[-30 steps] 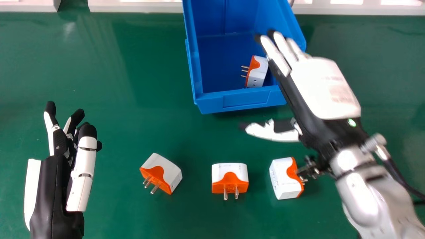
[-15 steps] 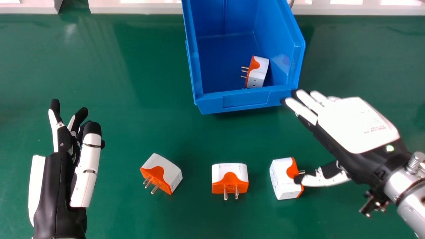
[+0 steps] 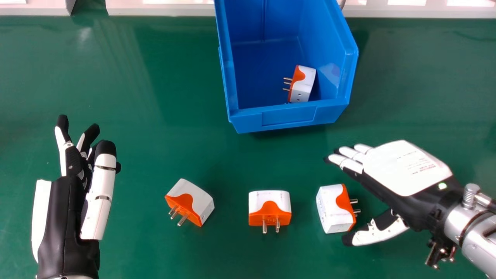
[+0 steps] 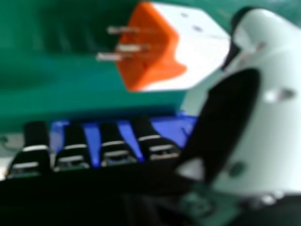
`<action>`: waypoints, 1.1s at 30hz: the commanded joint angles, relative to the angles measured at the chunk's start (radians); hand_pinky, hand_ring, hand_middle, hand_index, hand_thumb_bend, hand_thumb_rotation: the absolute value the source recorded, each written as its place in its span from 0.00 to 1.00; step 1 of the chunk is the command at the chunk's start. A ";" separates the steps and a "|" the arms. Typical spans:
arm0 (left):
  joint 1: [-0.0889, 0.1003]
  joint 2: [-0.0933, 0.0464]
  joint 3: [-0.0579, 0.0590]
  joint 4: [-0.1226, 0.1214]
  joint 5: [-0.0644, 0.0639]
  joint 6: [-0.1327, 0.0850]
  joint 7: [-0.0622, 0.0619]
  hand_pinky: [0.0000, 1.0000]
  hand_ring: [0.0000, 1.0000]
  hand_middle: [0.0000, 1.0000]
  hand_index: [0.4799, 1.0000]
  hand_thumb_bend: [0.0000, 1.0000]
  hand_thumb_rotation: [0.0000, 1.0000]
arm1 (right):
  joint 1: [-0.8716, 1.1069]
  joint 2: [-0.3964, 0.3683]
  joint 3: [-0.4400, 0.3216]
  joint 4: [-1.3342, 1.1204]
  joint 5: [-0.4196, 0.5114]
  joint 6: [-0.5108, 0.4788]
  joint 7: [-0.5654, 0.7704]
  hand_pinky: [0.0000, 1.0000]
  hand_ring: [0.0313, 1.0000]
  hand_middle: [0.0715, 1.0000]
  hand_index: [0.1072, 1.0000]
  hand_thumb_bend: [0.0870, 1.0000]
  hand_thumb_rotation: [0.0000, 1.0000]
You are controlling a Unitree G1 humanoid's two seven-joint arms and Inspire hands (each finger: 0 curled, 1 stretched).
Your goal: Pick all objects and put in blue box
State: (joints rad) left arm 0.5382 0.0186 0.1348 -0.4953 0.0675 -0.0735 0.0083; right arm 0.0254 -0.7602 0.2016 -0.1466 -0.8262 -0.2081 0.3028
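Observation:
In the head view my right hand (image 3: 403, 170) is open over the table at the right, its thumb just in front of and right of the right plug adapter (image 3: 333, 209). The right hand view shows the open hand (image 4: 235, 122) with a white and orange adapter (image 4: 174, 47) between thumb and fingers, not gripped. A middle adapter (image 3: 269, 201) and a left adapter (image 3: 190, 199) lie on the table. Inside the blue box (image 3: 286, 116) rests another adapter (image 3: 303, 83). My left hand (image 3: 66, 217) is open at the left, holding nothing.
The green table (image 3: 162, 143) extends around the adapters and the box. A pale ledge (image 3: 155, 9) runs along its far edge. The blue box has raised side walls, with its low front wall facing the adapters.
My right hand has moved from over the box's right side back toward the robot and to the right, down beside the right adapter. The left hand has shifted slightly.

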 commanded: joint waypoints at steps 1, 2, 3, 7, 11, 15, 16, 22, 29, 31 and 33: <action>-0.001 0.005 0.008 -0.029 -0.007 0.000 0.001 0.80 0.92 0.96 0.93 0.32 0.87 | -0.032 0.008 0.003 0.007 0.008 0.000 0.004 0.90 0.94 0.96 0.94 0.45 0.53; -0.001 0.004 0.008 -0.029 -0.007 0.001 0.001 0.80 0.92 0.96 0.93 0.32 0.87 | -0.037 0.010 0.007 0.014 0.000 -0.001 0.002 0.90 0.94 0.96 0.94 0.45 0.52; -0.001 0.004 0.007 -0.032 -0.006 0.003 0.001 0.80 0.92 0.96 0.93 0.32 0.87 | -0.043 0.016 0.014 0.025 -0.011 0.001 -0.003 0.90 0.94 0.96 0.93 0.44 0.52; 0.002 0.002 0.005 -0.042 -0.003 0.010 0.002 0.80 0.92 0.96 0.93 0.31 0.87 | -0.067 0.028 0.041 0.061 -0.046 0.011 -0.008 0.88 0.93 0.95 0.92 0.44 0.51; 0.004 0.002 0.005 -0.053 -0.004 0.023 0.002 0.80 0.92 0.96 0.93 0.31 0.87 | -0.100 0.032 0.071 0.096 -0.082 0.019 0.000 0.86 0.91 0.94 0.91 0.45 0.52; 0.008 0.001 0.003 -0.066 -0.004 0.031 0.000 0.80 0.92 0.96 0.93 0.31 0.87 | -0.127 0.037 0.096 0.125 -0.105 0.028 0.004 0.85 0.91 0.93 0.91 0.45 0.51; 0.009 0.002 0.003 -0.067 -0.005 0.033 0.000 0.80 0.92 0.96 0.93 0.31 0.87 | -0.137 0.038 0.103 0.138 -0.111 0.028 0.003 0.85 0.91 0.93 0.91 0.45 0.51; 0.012 0.004 0.004 -0.078 -0.007 0.043 -0.004 0.80 0.92 0.96 0.94 0.31 0.88 | -0.164 0.040 0.130 0.178 -0.131 0.026 -0.005 0.84 0.89 0.92 0.89 0.44 0.50; 0.011 0.006 0.010 -0.085 -0.012 0.056 -0.009 0.80 0.92 0.96 0.94 0.31 0.88 | -0.187 0.044 0.154 0.200 -0.155 0.029 -0.018 0.79 0.84 0.85 0.84 0.42 0.47; 0.010 0.006 0.011 -0.090 -0.014 0.064 -0.010 0.80 0.92 0.96 0.94 0.31 0.88 | -0.199 0.059 0.158 0.225 -0.156 0.031 -0.044 0.79 0.83 0.85 0.83 0.42 0.46; 0.007 0.007 0.012 -0.093 -0.016 0.071 -0.010 0.80 0.93 0.96 0.95 0.31 0.88 | -0.198 0.076 0.156 0.245 -0.150 0.032 -0.086 0.68 0.70 0.72 0.71 0.42 0.34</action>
State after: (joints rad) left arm 0.5448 0.0186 0.1401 -0.5586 0.0578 -0.0044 0.0000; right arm -0.1654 -0.6973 0.3555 0.0811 -0.9791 -0.1829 0.2408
